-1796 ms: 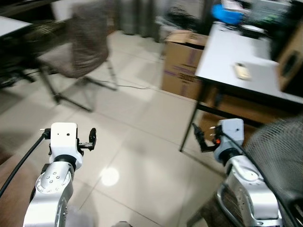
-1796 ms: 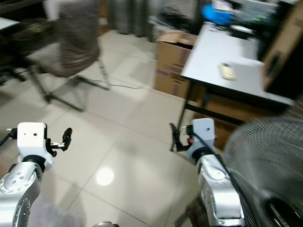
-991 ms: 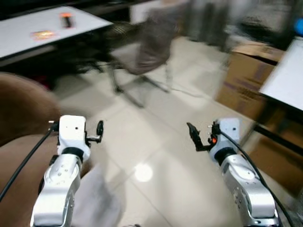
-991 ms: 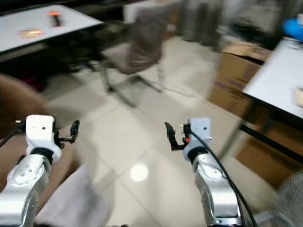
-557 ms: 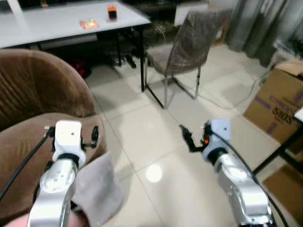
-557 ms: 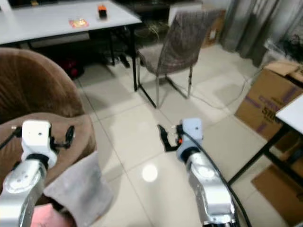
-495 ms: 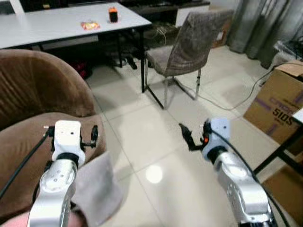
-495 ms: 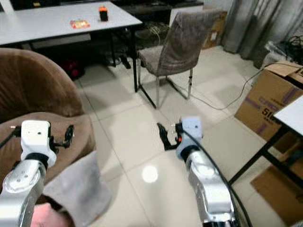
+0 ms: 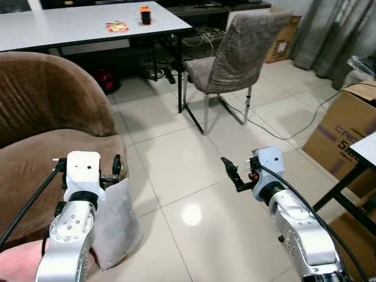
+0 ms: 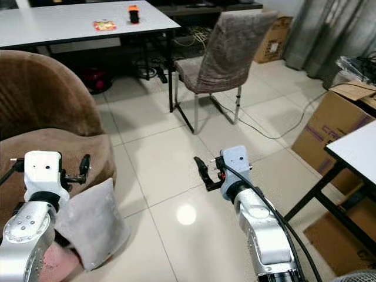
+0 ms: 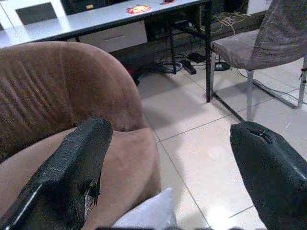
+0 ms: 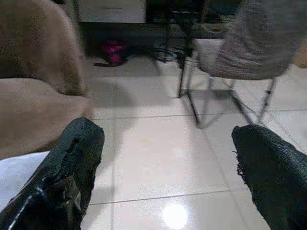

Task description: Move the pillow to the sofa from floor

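A pale grey pillow (image 9: 116,224) stands on the tiled floor, leaning against the front of the brown sofa (image 9: 41,111). My left gripper (image 9: 115,168) is held up well above and short of the pillow, open with nothing between its fingers. In the left wrist view the pillow's corner (image 11: 154,216) pokes up between the spread fingers (image 11: 79,165), with the sofa (image 11: 67,91) behind it. My right gripper (image 9: 232,174) hovers open over bare tiles to the pillow's right. In the right wrist view the pillow (image 12: 17,175) is at the edge.
A grey fabric chair (image 9: 238,50) on metal legs stands ahead. A white table (image 9: 88,23) is behind the sofa. A cardboard box (image 9: 346,126) and a black table leg (image 9: 343,194) are on the right. Something soft and pink (image 9: 14,264) lies at the sofa's near end.
The whole view has swung left from the desk and box to the sofa, bringing the pillow into sight. Both arms stay raised in front, fingers still apart.
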Robot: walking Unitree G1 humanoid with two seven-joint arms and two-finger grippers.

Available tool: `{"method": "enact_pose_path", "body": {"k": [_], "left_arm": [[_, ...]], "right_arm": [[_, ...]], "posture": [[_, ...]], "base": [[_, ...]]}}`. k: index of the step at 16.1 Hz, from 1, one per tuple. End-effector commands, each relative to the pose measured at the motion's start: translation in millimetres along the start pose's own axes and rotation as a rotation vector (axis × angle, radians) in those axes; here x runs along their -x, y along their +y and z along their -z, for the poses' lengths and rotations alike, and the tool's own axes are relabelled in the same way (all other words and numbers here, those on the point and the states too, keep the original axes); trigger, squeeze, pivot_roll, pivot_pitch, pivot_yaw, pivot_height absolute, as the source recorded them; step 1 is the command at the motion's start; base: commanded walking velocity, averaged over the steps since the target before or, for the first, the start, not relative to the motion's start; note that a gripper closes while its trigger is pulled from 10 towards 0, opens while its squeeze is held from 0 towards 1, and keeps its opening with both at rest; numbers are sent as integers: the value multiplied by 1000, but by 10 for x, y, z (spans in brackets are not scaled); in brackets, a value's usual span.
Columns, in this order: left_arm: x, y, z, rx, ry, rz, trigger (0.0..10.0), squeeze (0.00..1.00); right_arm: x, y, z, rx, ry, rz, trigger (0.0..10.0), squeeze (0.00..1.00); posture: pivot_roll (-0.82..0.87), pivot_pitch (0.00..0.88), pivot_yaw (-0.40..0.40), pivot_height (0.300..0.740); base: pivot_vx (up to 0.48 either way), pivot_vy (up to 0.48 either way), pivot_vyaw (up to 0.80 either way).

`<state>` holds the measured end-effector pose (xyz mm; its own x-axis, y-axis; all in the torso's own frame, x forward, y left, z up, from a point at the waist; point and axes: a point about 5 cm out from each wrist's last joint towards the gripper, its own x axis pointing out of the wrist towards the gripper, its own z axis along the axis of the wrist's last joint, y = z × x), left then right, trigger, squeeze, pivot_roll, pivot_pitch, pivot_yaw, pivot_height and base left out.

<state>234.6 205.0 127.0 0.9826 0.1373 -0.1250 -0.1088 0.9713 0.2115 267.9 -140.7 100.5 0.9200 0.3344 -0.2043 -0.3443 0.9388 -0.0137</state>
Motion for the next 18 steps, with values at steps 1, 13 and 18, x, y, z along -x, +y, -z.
{"method": "enact_pose_path", "body": {"k": [1,13,18], "left_arm": [[20,-10,-34,-13,-17,6,10000,0],[34,59,-16,-6,-10,-12,10000,0],[38,85,-9,-11,-8,-14,10000,0]], "right_arm": [[-6,70,-52,11,-21,-57,10000,0],[-43,194,-49,-67,-41,-117,10000,0],[-53,208,-40,-80,-43,-109,10000,0]], "posture": [[0,0,-24,740],[17,0,-22,740],[14,0,-17,740]], "base": [[0,-428,800],[0,-250,585],[0,473,0]]}}
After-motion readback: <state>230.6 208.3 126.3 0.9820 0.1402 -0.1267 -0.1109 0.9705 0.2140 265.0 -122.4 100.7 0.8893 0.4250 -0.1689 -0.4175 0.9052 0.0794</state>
